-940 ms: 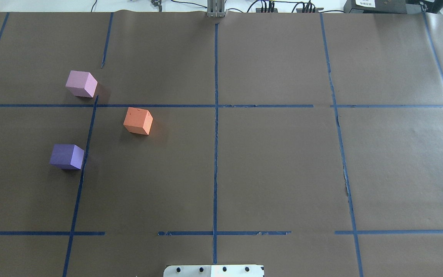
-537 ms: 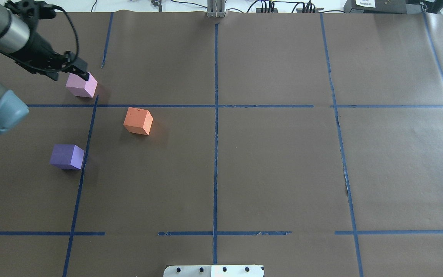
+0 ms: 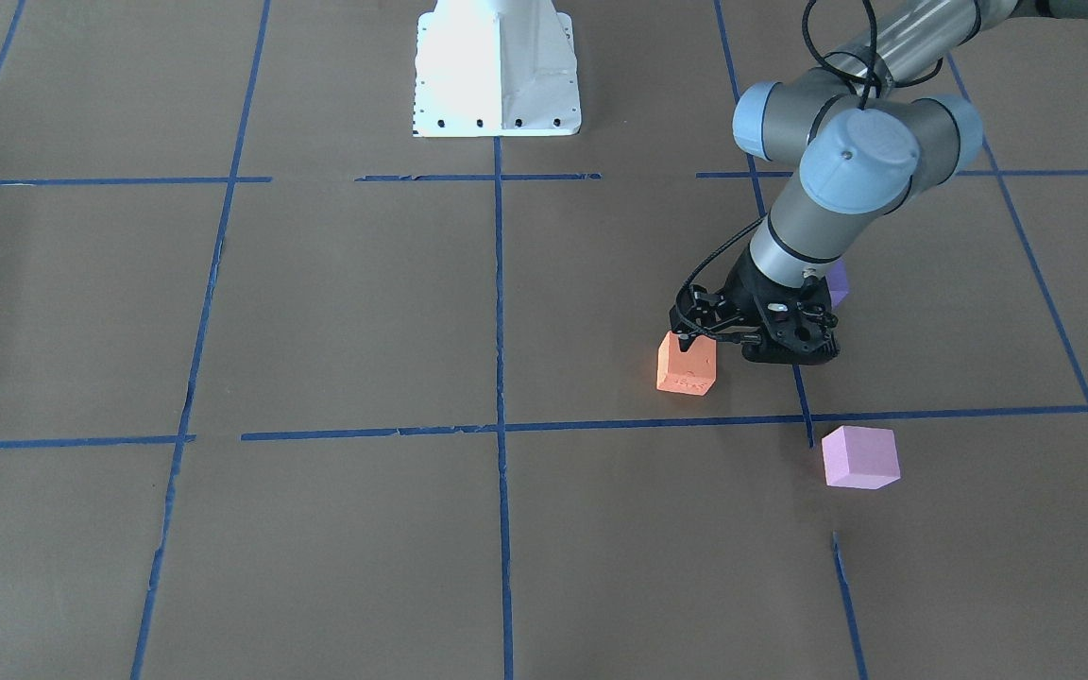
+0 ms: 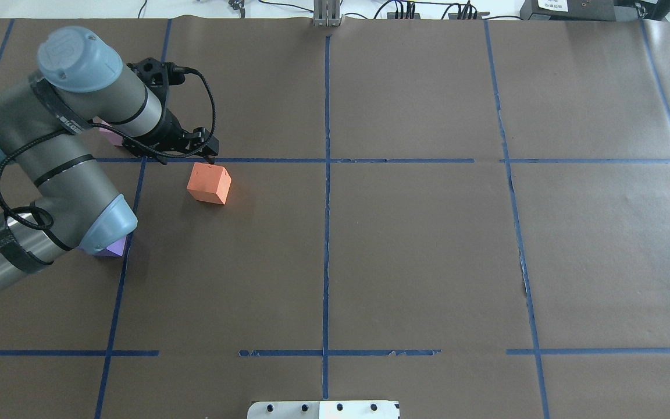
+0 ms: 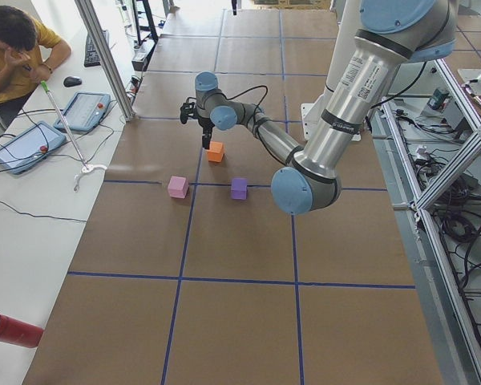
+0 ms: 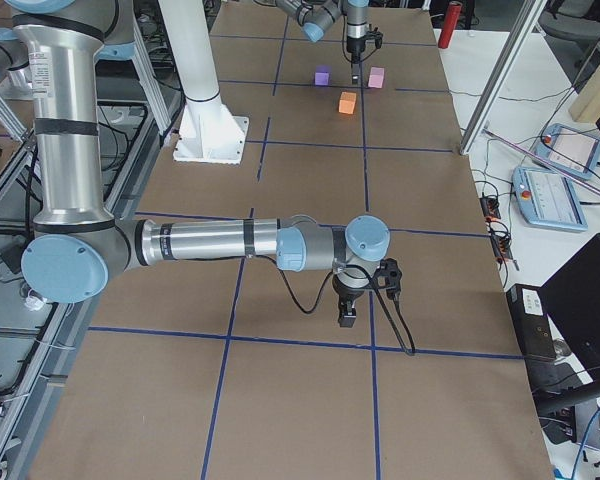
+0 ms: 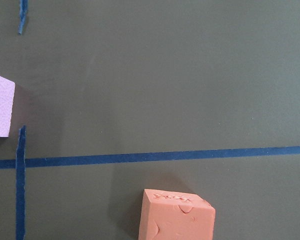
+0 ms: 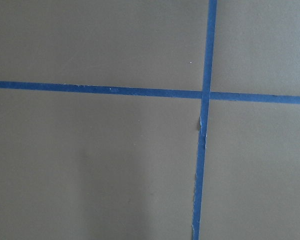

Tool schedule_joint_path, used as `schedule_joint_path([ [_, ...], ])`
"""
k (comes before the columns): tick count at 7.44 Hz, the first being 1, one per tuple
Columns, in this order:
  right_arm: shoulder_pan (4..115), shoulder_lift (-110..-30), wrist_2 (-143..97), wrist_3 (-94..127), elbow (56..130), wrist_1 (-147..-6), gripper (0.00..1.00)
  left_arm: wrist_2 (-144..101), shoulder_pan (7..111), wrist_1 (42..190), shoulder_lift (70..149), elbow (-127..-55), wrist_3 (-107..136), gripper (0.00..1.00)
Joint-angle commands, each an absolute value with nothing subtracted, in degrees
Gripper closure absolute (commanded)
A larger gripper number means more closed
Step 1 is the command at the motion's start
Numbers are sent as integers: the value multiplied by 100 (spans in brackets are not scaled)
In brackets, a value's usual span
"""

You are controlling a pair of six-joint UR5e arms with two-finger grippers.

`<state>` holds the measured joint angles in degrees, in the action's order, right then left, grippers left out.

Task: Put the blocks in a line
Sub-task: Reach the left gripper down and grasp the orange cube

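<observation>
Pink block (image 3: 860, 456), mostly hidden overhead, shows plainly front-on; left claw (image 4: 211, 155) is open.

L arm (image 4: 50, 169): silver-grey tubes, lt-blue joint caps (image 4: 73, 52), blk cable (image 4: 214, 107), blk pincer (image 4: 211, 155).

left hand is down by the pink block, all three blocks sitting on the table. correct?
Not the pink one. The overhead exterior view shows the left hand at the orange block. The pink block sits apart from it. The rest holds: orange, pink and the purple block all sit on the table.
</observation>
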<state>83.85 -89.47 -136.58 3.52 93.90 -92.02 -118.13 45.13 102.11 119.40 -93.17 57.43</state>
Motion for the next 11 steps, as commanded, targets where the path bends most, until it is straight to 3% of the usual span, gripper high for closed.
schedule_joint_path([
  [1, 8385, -8947, -13658, 352, 9387, -9202, 0, -11672, 4273, 10213, 11953, -9264, 5906, 0],
  [7, 8385, -8947, -13658, 352, 9387, -9202, 0, -11417, 3990, 10951, 11944, -8578, 5985, 1],
  [8, 8385, -8947, -13658, 352, 9387, -9202, 0, -11417, 3929, 10951, 11944, -8578, 6011, 9],
  [10, 8385, -8947, -13658, 352, 9387, -9202, 0, -11461, 3920, 10943, 11936, -8631, 6003, 87],
  [11, 8385, -8947, -13658, 352, 9395, -9202, 0, -11487, 3972, 10942, 11918, -8666, 5968, 88],
])
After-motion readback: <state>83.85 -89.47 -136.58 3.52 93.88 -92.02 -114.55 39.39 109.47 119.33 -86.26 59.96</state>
